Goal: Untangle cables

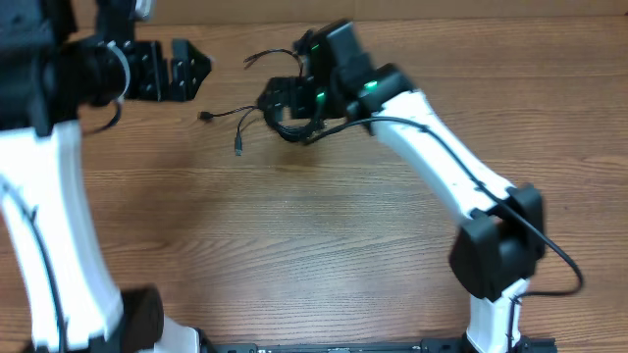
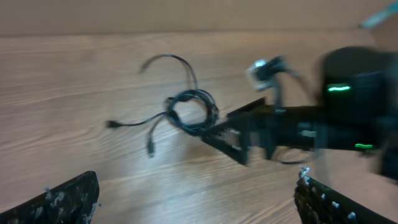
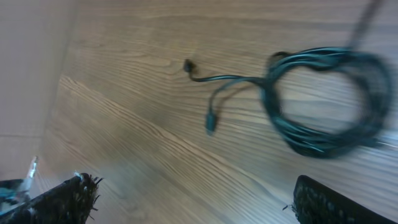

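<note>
- Plainly, the cables (image 3: 272, 102) lie on the table as one small black coil. Loose tails trail toward the left arm's side, and their plug ends (image 3: 210, 123) sit apart from the ring.
- We judge the step in hand to be the first grasp. The right gripper (image 1: 283, 102) hangs well above the coil, fingers spread wide and empty. We would pinch one side of the ring, not the whole bundle.
- The left gripper (image 1: 191, 69) hovers well aside, likewise spread and empty. We would have it take a free tail and draw gently.
- The wooden table (image 1: 294, 245) looks smooth, so the coil may slide. A pale wall (image 2: 186, 15) runs behind it.
</note>
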`<control>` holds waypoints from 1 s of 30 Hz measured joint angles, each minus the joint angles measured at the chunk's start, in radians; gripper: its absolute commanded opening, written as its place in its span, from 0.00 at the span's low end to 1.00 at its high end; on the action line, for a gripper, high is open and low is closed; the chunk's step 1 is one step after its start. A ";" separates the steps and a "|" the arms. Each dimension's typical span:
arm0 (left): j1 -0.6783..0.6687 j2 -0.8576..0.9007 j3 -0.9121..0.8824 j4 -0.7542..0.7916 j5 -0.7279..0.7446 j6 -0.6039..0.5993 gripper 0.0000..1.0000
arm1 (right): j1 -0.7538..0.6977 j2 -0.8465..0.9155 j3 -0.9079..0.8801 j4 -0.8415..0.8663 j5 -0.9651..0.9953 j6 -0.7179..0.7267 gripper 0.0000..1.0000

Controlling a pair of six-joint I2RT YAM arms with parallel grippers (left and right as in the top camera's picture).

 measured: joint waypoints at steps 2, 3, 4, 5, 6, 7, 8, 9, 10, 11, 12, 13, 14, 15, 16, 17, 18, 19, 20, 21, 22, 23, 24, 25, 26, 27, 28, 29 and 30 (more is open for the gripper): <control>-0.002 -0.050 0.008 -0.027 -0.039 -0.019 1.00 | 0.016 0.045 -0.002 0.088 0.019 0.056 1.00; -0.002 -0.068 0.010 -0.039 -0.053 -0.026 1.00 | 0.019 0.064 -0.002 0.127 0.032 0.077 1.00; -0.002 -0.079 0.011 -0.050 -0.064 -0.032 1.00 | 0.019 0.079 -0.002 0.163 0.048 0.095 1.00; -0.002 -0.087 0.013 -0.063 -0.074 -0.035 1.00 | 0.018 0.099 -0.003 0.214 0.068 0.118 1.00; -0.002 -0.089 0.014 -0.076 -0.078 -0.037 1.00 | 0.016 0.114 -0.005 0.263 0.086 0.140 1.00; -0.002 -0.087 0.014 -0.097 -0.088 -0.040 1.00 | 0.013 0.129 -0.005 0.319 0.117 0.161 1.00; -0.002 -0.081 0.014 -0.114 -0.093 -0.040 1.00 | 0.009 0.141 -0.007 0.388 0.151 0.185 1.00; -0.002 -0.076 0.014 -0.127 -0.100 -0.040 1.00 | 0.005 0.153 -0.006 0.446 0.185 0.198 1.00; -0.002 -0.070 0.014 -0.138 -0.103 -0.039 1.00 | 0.001 0.158 -0.006 0.474 0.212 0.209 1.00; -0.002 -0.064 0.014 -0.146 -0.106 -0.039 1.00 | -0.002 0.162 -0.006 0.491 0.235 0.217 1.00; -0.002 -0.061 0.014 -0.154 -0.108 -0.038 1.00 | -0.008 0.167 -0.006 0.520 0.268 0.224 1.00; -0.002 -0.060 0.013 -0.158 -0.110 -0.038 1.00 | -0.012 0.171 -0.006 0.533 0.288 0.225 1.00; -0.002 -0.058 0.013 -0.160 -0.111 -0.037 1.00 | -0.015 0.178 -0.006 0.549 0.306 0.225 1.00; -0.002 -0.058 0.012 -0.161 -0.113 -0.037 1.00 | -0.020 0.186 -0.006 0.560 0.323 0.222 1.00; -0.002 -0.058 0.012 -0.162 -0.114 -0.035 1.00 | -0.026 0.198 -0.006 0.567 0.336 0.217 1.00; -0.002 -0.058 0.012 -0.162 -0.114 -0.035 1.00 | -0.029 0.208 -0.006 0.568 0.344 0.215 1.00; -0.002 -0.058 0.012 -0.163 -0.114 -0.035 1.00 | -0.033 0.222 -0.006 0.568 0.351 0.213 1.00; -0.002 -0.058 0.012 -0.163 -0.114 -0.035 1.00 | -0.038 0.239 -0.006 0.568 0.355 0.210 1.00; -0.002 -0.058 0.012 -0.163 -0.115 -0.035 1.00 | -0.040 0.256 -0.006 0.568 0.358 0.207 1.00; -0.002 -0.058 0.012 -0.163 -0.115 -0.035 1.00 | -0.045 0.276 -0.006 0.566 0.358 0.204 1.00; -0.002 -0.058 0.012 -0.163 -0.115 -0.035 1.00 | -0.048 0.294 -0.006 0.563 0.358 0.202 1.00; -0.002 -0.058 0.012 -0.164 -0.117 -0.035 1.00 | -0.051 0.308 -0.006 0.562 0.359 0.199 1.00; -0.002 -0.058 0.012 -0.164 -0.118 -0.035 1.00 | -0.053 0.322 -0.006 0.562 0.359 0.196 1.00; -0.002 -0.058 0.012 -0.163 -0.118 -0.035 1.00 | -0.057 0.337 -0.006 0.560 0.358 0.188 1.00; -0.002 -0.058 0.012 -0.164 -0.118 -0.035 1.00 | -0.058 0.347 -0.006 0.558 0.358 0.179 0.99; -0.002 -0.058 0.012 -0.164 -0.118 -0.035 1.00 | -0.059 0.354 -0.006 0.555 0.359 0.167 0.98; -0.002 -0.058 0.012 -0.163 -0.118 -0.035 1.00 | -0.060 0.359 -0.006 0.551 0.358 0.154 0.91; -0.002 -0.058 0.012 -0.164 -0.118 -0.035 1.00 | -0.060 0.363 -0.006 0.547 0.359 0.134 0.84; -0.002 -0.058 0.012 -0.164 -0.118 -0.035 1.00 | -0.060 0.363 -0.006 0.544 0.359 0.118 0.72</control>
